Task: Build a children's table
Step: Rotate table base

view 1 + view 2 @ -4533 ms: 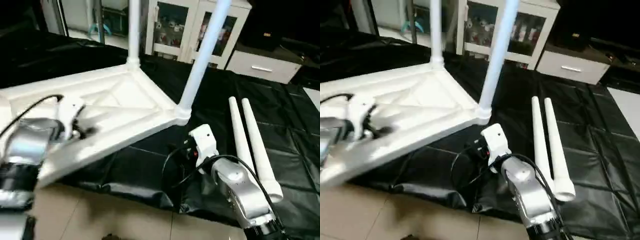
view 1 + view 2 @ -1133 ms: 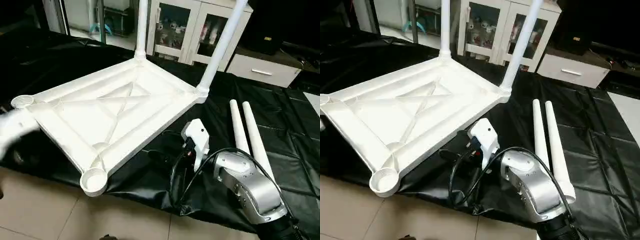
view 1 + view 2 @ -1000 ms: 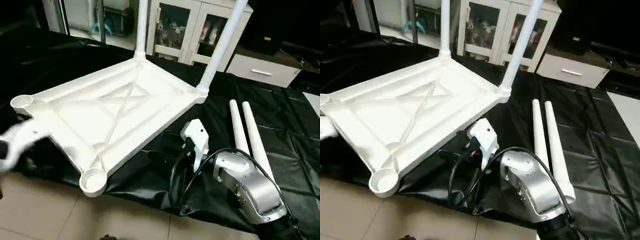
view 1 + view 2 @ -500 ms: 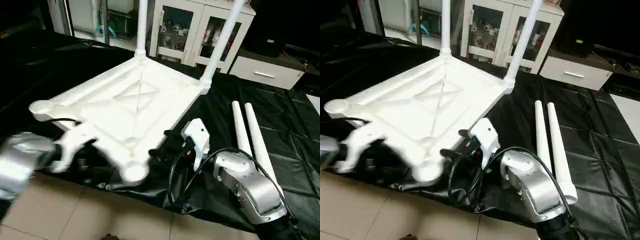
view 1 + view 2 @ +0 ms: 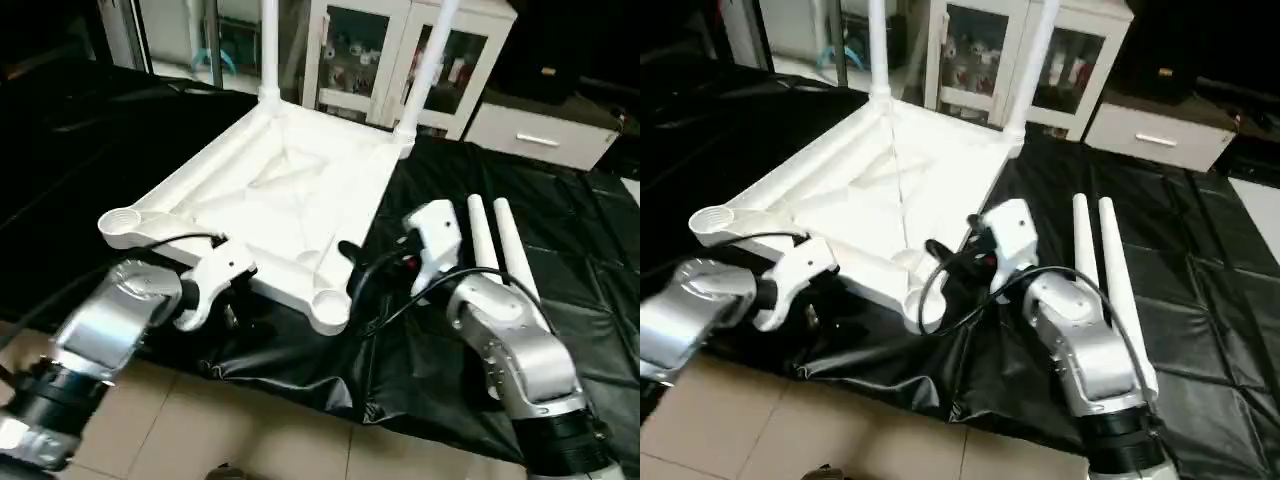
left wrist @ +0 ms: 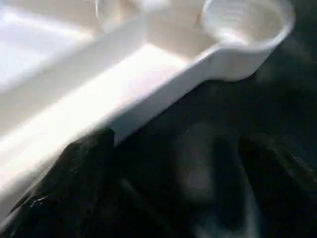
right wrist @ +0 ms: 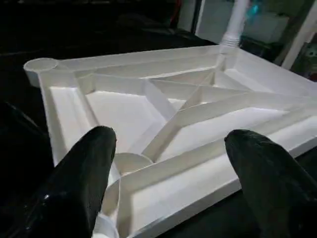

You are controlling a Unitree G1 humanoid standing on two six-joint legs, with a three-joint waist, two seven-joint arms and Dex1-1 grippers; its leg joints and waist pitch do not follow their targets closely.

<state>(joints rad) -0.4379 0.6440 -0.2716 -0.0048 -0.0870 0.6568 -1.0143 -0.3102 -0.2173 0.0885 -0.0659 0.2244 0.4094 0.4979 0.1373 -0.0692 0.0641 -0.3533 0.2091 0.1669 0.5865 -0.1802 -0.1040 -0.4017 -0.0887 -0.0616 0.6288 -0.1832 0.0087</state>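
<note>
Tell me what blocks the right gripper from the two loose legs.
Nothing visible does. The loose legs lie on the black cover just beside the right gripper, which points toward the tabletop instead.

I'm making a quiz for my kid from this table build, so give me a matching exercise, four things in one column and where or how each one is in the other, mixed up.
Things:
1. tabletop
2. two loose legs
3. two fitted legs
4. near corner sockets

States:
A. standing upright in the far corners
B. lying side by side on the black cover
C. empty
D. lying underside up

Pairs: 1-D, 2-B, 3-A, 4-C
</note>
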